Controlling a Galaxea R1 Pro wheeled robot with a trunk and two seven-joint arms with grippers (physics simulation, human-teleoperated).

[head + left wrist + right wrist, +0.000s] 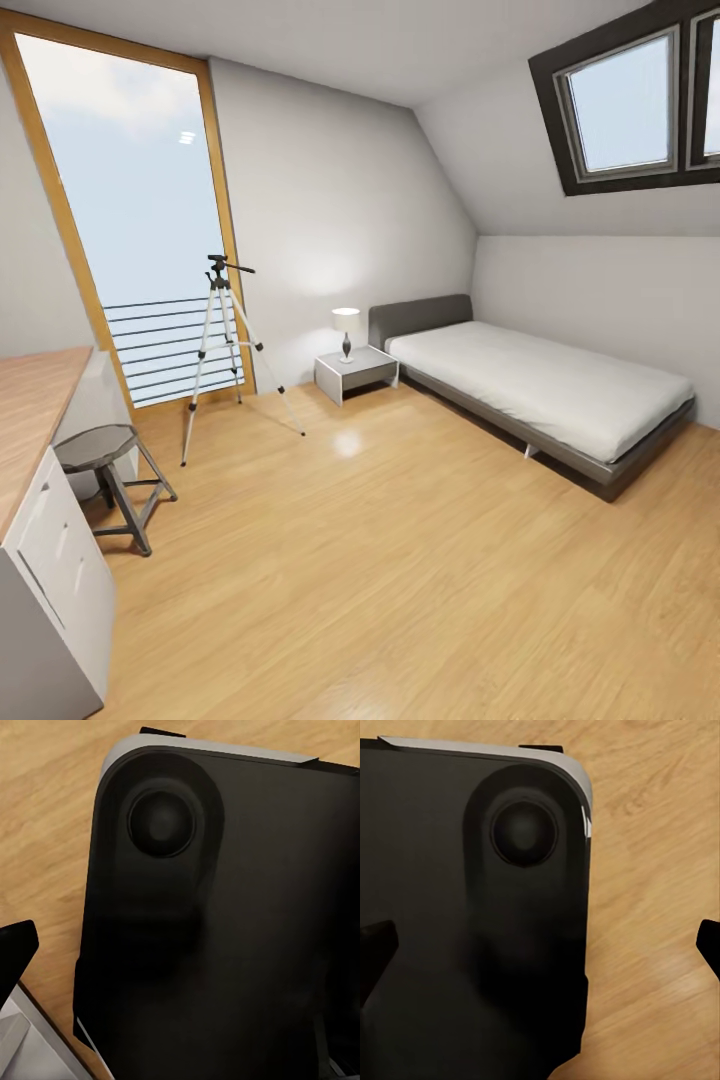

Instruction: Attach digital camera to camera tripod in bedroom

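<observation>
Bedroom floor of light wood spreads ahead, and the camera tripod serves as the anchor for everything else. Left of it and nearer the robot, a wood-topped desk lines the wall, with a grey octagonal stool just beside it, likely parked there as its seat. Behind the tripod rises the tall wood-framed window, a sensible spot for a stand meant to look outward; its head carries nothing yet. Right of the tripod sits a nightstand bearing a small lamp, then the low grey bed under the skylight. No digital camera can be made out.

Both wrist views look down onto the robot's dark base over the floor. The right gripper has its fingertips spread wide and empty; for the left gripper I cannot tell.
</observation>
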